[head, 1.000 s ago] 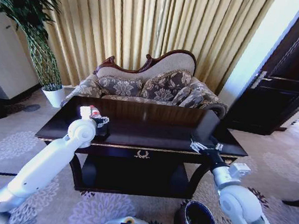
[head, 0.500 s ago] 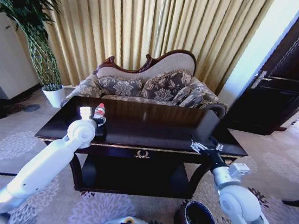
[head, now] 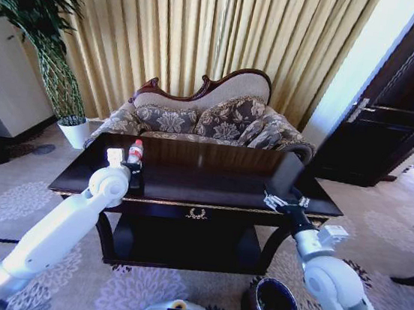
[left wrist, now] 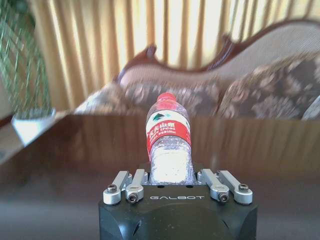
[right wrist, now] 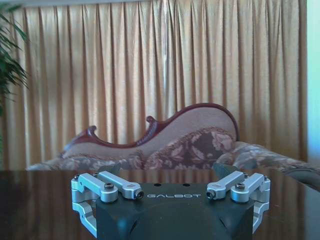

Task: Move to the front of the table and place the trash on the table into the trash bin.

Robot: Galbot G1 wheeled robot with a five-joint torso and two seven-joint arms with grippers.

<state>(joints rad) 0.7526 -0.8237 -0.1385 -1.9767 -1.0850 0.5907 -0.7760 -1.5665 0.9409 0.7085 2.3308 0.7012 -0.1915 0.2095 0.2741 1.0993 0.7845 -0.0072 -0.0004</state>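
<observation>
Daylight glows through the curtains (head: 207,34), glaring off the table (head: 212,172); edges bend.

Both arms are smooth white shells with rounded joints, tapering to black wrist sections. The left gripper (left wrist: 172,172) has a black block body lettered GALBOT in white, with silver metal linkages fixed by dark screws. The right gripper (right wrist: 167,172) matches it: black housing, same white lettering, silver hinged links, small round holes above the name.

Left arm was stretched forward, left gripper (head: 134,170) clamped on the bottle (left wrist: 169,145), which stood upright between its fingers. Right arm was extended forward too, right gripper (head: 281,200) level, jaws spread wide, holding nothing.
</observation>
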